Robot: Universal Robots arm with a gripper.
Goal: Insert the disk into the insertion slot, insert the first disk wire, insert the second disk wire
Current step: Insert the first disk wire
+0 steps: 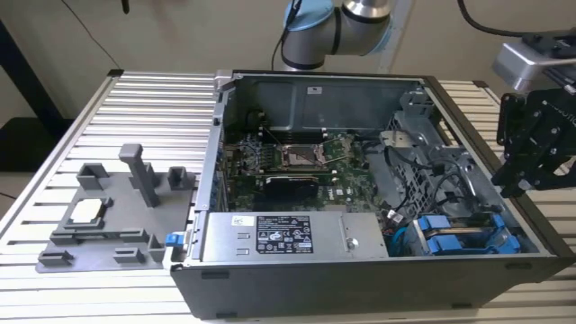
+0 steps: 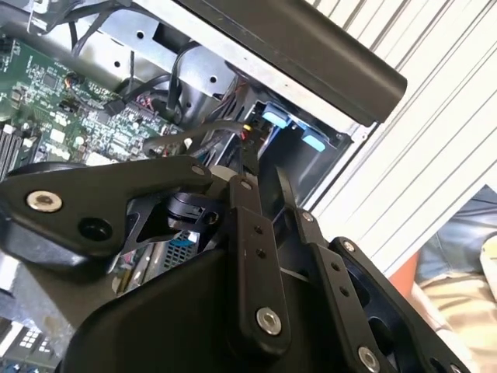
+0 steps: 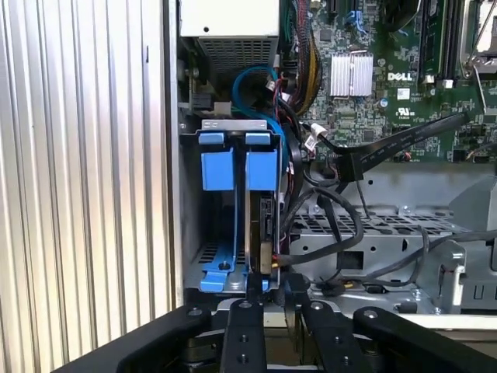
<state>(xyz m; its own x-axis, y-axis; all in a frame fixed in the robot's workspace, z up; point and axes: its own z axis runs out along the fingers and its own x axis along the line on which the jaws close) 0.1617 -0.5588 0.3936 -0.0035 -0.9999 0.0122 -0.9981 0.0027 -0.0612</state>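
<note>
A slatted metal table (image 1: 144, 94) carries an open computer case (image 1: 360, 287), with a grey plastic fixture (image 1: 108, 216) near the table's edge on the exterior view's left. Inside the case, a labelled power-supply box (image 1: 270, 236) lies along the near wall. Beside it, in the case's corner, is the insertion slot (image 3: 230, 124). The disk (image 3: 265, 225) stands on edge in it. The gripper (image 3: 273, 284) hangs above the case's wall by that corner, fingers drawn together, gripping nothing visible.
</note>
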